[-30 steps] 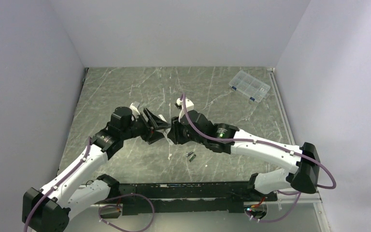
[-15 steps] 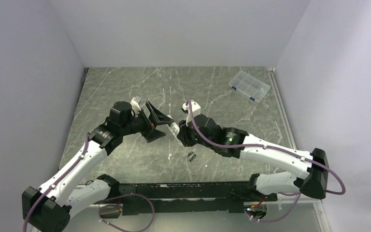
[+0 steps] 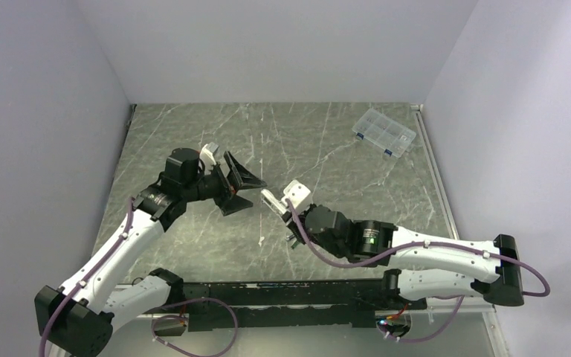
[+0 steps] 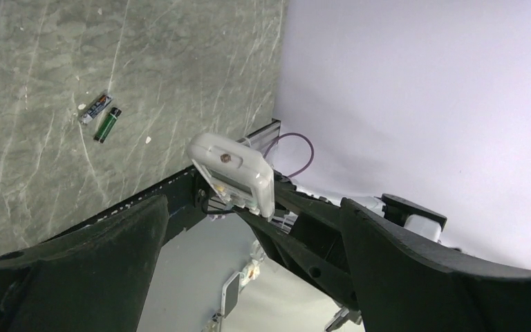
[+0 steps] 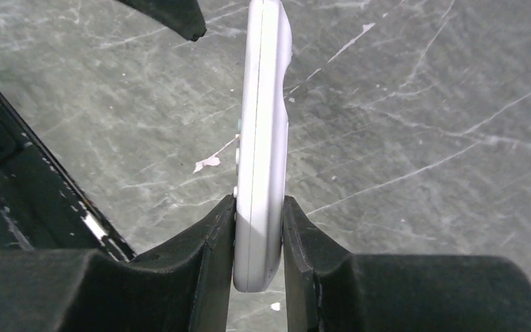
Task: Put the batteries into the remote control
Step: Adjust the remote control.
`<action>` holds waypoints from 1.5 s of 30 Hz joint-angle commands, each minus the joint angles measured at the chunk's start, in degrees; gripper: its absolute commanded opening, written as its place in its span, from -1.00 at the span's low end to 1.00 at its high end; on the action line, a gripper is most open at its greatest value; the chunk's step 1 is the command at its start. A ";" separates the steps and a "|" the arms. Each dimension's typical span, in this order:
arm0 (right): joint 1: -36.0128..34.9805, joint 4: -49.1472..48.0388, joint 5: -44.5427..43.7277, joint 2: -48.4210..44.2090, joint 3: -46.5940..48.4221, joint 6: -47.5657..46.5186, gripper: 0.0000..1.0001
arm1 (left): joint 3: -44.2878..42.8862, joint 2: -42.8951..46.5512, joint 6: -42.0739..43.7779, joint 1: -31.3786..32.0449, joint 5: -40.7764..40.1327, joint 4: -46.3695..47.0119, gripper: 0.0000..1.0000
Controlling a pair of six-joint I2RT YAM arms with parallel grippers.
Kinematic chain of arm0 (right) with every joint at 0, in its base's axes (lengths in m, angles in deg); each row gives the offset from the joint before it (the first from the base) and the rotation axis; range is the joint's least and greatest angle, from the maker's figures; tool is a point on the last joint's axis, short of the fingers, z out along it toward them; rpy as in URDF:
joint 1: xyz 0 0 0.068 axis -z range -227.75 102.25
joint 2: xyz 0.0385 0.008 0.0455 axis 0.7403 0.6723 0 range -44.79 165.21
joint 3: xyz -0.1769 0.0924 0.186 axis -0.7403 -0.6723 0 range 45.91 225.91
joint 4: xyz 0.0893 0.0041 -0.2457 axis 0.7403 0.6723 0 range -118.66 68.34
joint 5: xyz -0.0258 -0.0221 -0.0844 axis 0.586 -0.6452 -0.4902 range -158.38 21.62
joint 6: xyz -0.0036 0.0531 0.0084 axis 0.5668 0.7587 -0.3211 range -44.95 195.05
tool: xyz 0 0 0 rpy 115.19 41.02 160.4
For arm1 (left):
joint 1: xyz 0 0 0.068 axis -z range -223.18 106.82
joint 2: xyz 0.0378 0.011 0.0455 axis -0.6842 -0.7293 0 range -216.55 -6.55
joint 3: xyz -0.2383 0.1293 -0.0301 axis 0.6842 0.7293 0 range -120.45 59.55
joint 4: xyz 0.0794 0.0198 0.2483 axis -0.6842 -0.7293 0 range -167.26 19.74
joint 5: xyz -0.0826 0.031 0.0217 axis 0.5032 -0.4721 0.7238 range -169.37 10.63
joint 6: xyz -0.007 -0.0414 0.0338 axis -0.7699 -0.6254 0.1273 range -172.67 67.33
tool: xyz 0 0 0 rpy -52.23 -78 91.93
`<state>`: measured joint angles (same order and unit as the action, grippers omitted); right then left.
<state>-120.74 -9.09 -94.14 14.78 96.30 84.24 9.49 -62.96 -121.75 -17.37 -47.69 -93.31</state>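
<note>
Remote control (image 5: 261, 138): slim white bar, held on its edge above the bench (image 3: 193, 134), near the middle of the bench and off its surface. One end sits between the fingers; the rest projects past the fingertips. In the left wrist view its far end shows a small round mark.

Right gripper (image 5: 259, 214): pinching the remote by its two broad faces, both fingers pressed flat against it.

Left gripper (image 3: 247, 192): fingers spread wide with nothing between them, facing the held remote and apart from it.

Batteries (image 4: 97, 108): two small dark cylinders, one with a green body, lying side by side on the bench, just beside each other, near the right arm.

White sliver (image 5: 207, 164): small flake flat on the bench, below the remote.

Clear compartmented box (image 3: 384, 132): far right corner of the bench, well apart from both arms.
</note>
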 commanded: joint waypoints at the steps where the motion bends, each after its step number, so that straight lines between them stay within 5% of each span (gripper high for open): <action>1: -3.65 -7.15 -8.53 -1.58 -2.02 -9.39 -1.00 | -2.13 0.05 1.40 -1.58 5.64 -0.01 0.99; 32: -14.59 -37.05 -18.96 -1.32 -14.86 -54.75 -1.00 | 1.78 0.75 -2.19 -2.34 19.31 5.51 0.91; 45: -17.20 -48.05 -17.67 -3.26 -20.62 -69.87 -1.00 | 3.54 0.89 -3.75 -2.34 21.55 8.43 0.54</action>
<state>-137.20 -49.19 -111.58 12.92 77.04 21.44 12.53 -63.37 -124.55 -19.49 -28.54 -88.52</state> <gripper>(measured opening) 0.297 0.809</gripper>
